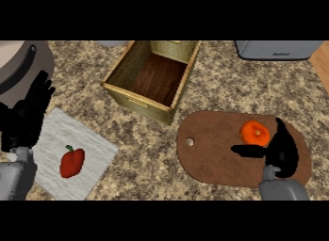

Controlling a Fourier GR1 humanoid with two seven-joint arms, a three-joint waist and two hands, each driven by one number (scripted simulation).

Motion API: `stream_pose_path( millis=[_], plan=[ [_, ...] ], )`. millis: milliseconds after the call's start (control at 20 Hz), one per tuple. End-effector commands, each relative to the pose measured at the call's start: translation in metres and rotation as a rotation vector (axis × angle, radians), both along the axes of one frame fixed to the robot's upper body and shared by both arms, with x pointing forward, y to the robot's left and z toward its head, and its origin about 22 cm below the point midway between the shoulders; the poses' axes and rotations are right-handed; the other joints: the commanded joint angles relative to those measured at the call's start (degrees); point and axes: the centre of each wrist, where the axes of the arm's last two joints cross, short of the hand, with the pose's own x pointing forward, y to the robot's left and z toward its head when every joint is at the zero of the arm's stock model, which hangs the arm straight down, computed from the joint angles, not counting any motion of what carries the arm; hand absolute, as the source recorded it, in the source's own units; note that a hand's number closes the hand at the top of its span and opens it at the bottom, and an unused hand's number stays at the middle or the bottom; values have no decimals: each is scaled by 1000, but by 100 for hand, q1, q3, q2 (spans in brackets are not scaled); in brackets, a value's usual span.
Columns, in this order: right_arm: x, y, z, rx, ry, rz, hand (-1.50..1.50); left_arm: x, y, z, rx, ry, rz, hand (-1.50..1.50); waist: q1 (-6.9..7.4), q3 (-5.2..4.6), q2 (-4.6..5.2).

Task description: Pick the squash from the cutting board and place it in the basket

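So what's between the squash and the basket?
Only bare cutting board and bare counter, in the head view; nothing stands between squash and basket.

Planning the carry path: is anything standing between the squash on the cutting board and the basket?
Nothing visible does. Between the squash on the cutting board and the basket lies only bare counter; the basket's near wall must be cleared.

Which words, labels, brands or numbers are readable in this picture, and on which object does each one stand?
Grey appliance at the counter's far edge: a small dark label on its front, too blurred to read.
Basket, cutting board, squash: no text visible.
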Motion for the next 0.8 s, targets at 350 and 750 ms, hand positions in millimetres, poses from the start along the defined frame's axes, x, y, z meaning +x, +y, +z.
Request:
stream_pose_path(
  millis=[350, 750],
  plan=[
    [-2, 9, -30, 39, 27, 143, 150, -12, -9, -1, -22, -4, -2, 0, 53, 40, 32],
    [3, 10, -39, 73, -37, 102, 150, -13, -13, -1, -10, -1, 1, 0, 98, 44, 33]
  ],
)
